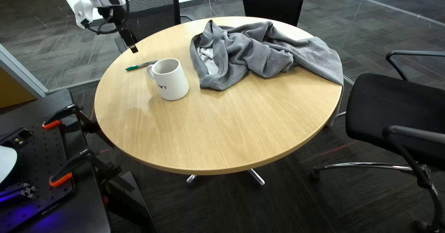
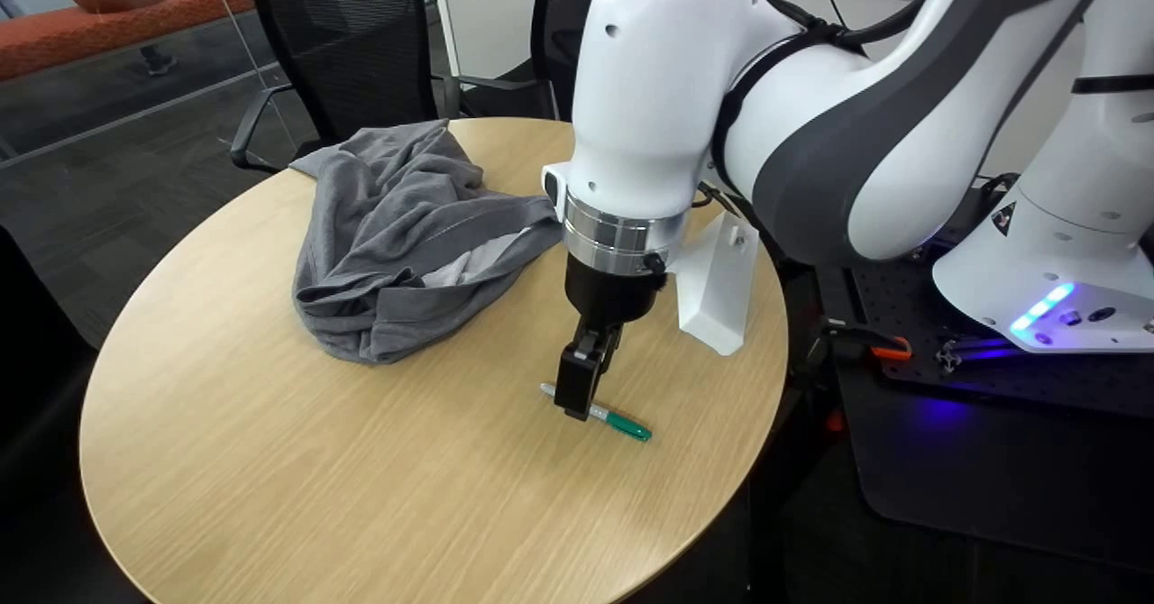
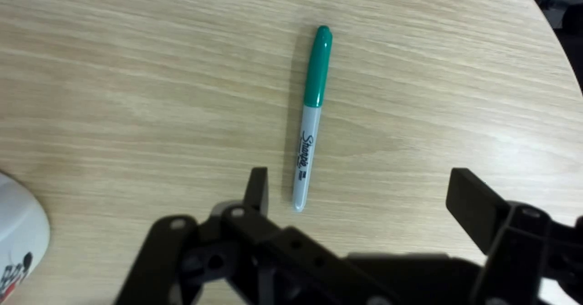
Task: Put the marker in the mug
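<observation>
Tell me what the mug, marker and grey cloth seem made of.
Mug: probably ceramic, going by smooth white walls; gloss unclear.
Marker: likely plastic, its green cap glossy with a highlight.
Grey cloth: matte, perhaps fleece or knit, from its soft folds.

"Sharpie" ran along the marker (image 3: 311,118), below the gripper (image 3: 357,187); smaller words there were blurred. To one side of the gripper, the mug (image 1: 172,81) bore print of which only "WY" was legible.
</observation>
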`<state>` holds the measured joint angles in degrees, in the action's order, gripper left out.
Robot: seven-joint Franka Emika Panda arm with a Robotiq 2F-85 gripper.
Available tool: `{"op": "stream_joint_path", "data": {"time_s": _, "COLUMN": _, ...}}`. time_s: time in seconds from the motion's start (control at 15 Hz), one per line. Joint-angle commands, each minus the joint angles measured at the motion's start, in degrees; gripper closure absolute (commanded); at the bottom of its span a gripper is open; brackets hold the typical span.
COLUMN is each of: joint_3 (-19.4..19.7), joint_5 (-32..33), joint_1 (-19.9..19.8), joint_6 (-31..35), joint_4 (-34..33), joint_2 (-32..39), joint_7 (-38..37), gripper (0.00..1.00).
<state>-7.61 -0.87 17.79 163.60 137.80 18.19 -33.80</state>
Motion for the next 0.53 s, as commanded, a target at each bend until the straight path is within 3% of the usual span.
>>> {"op": "stream_joint_path", "data": {"time_s": 0.0, "joint_3": 0.6, "joint_5": -1.13, "joint_1": 0.88, "joint_6": -0.94, "joint_4": -0.62, "joint_2": 0.55, "joint_7": 1.62, "gripper": 0.0}}
{"op": "stream_joint_path", "data": {"time_s": 0.47, "joint_3": 1.69, "joint_5": -0.52, "joint_1": 2.53, "joint_6": -3.02, "joint_4": -4.07, "joint_2": 4.74, "joint_7": 1.68, "gripper": 0.0}}
